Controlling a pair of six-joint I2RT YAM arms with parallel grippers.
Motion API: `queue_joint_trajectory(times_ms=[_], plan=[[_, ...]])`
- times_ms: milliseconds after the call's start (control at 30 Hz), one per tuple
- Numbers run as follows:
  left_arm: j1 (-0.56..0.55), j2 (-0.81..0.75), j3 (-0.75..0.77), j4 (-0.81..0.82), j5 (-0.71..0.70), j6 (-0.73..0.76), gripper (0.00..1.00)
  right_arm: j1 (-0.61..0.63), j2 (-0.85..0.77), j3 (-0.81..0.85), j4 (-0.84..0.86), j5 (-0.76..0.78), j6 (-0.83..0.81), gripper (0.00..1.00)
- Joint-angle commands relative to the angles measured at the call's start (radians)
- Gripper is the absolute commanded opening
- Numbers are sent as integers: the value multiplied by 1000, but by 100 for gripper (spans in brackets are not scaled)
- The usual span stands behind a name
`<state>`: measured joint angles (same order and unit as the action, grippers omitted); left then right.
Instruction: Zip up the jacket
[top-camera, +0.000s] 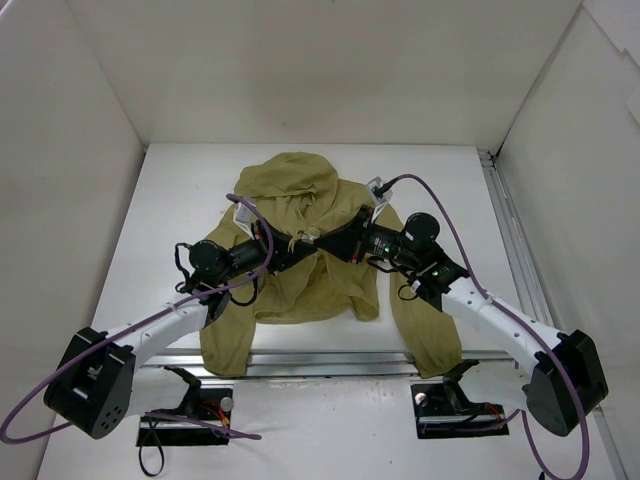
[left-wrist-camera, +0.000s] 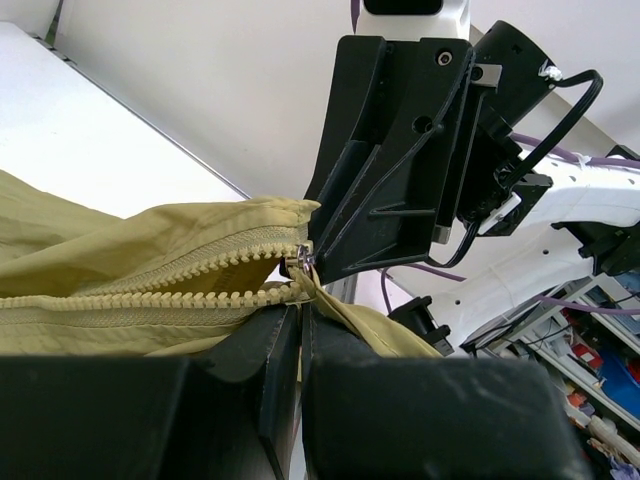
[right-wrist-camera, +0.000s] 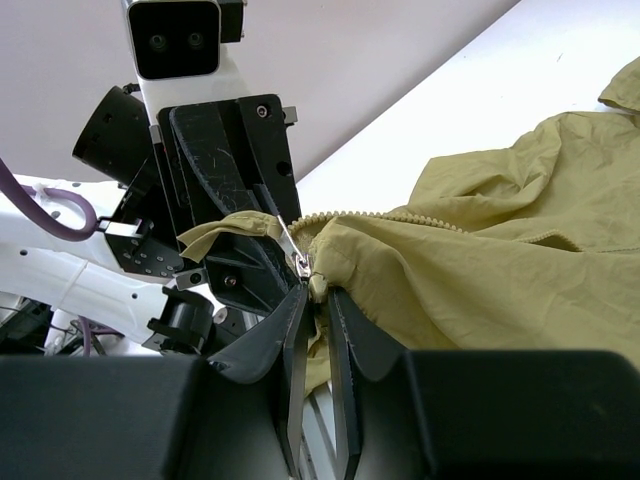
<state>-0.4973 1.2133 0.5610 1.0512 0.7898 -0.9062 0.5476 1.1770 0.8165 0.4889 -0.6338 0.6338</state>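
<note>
Low centre, left gripper (left-wrist-camera: 300, 322) is clamping the olive-khaki thin-fabric hooded jacket (top-camera: 310, 290) just beside the small metal slider (left-wrist-camera: 297, 262). The right gripper (right-wrist-camera: 314, 300) is pinching it at that slider. Best approach is keeping the limp cloth taut and pulling straight along the chunky moulded teeth (left-wrist-camera: 180, 285). The garment is lying mid-frame on the white table (top-camera: 170, 200).

so the jacket (top-camera: 300, 285) lies on the table (top-camera: 170, 210), left tool (top-camera: 288, 252) and right tool (top-camera: 332, 240) nose to nose at its zipper slider (left-wrist-camera: 297, 262), hood (top-camera: 290, 180) just beyond them

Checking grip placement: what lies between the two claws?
Only the zipper slider and a pinched fold of the jacket; both wrist views show it.
</note>
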Motion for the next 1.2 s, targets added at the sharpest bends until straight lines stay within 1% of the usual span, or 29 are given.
queue_joint_trajectory(times_ms=[0,167,200,233,433,533,567,633,667,733,767,800,867,967,1033,1100,1167], plan=[[3,-11,62,107,12,-14,0,-3,-27,-2,97,-21,4,11],[-6,-6,63,110,15,-13,0,0,-31,3,102,-14,0,7],[-6,-6,63,110,17,-13,0,0,-31,1,106,-14,0,5],[-6,-6,62,110,17,-13,0,0,-30,4,108,-14,0,0],[-6,-20,57,83,15,4,0,-2,-43,-5,111,-1,-11,0],[-6,-50,59,3,3,49,1,-5,-60,-14,109,8,-20,0],[-6,-76,60,-52,-9,64,2,-6,-65,-14,106,9,-19,0],[-6,-128,74,-123,-18,111,8,-12,-65,-8,97,6,-20,0],[6,-147,80,-213,-30,133,11,-14,-68,-4,68,3,-25,0],[15,-211,108,-310,-53,203,20,-15,-73,9,33,2,-52,0],[16,-234,120,-414,-82,229,24,-15,-80,10,2,12,-62,0],[16,-253,134,-457,-95,252,30,-18,-85,13,-12,16,-69,0],[16,-290,168,-558,-127,302,35,-18,-97,15,-44,25,-82,0],[16,-302,188,-596,-133,313,45,-20,-102,21,-59,28,-85,0],[16,-299,191,-599,-132,309,60,-20,-102,23,-64,28,-82,0],[16,-297,191,-623,-136,311,63,-20,-102,23,-64,26,-79,0],[16,-298,191,-638,-149,311,63,-20,-105,30,-73,26,-80,0]])
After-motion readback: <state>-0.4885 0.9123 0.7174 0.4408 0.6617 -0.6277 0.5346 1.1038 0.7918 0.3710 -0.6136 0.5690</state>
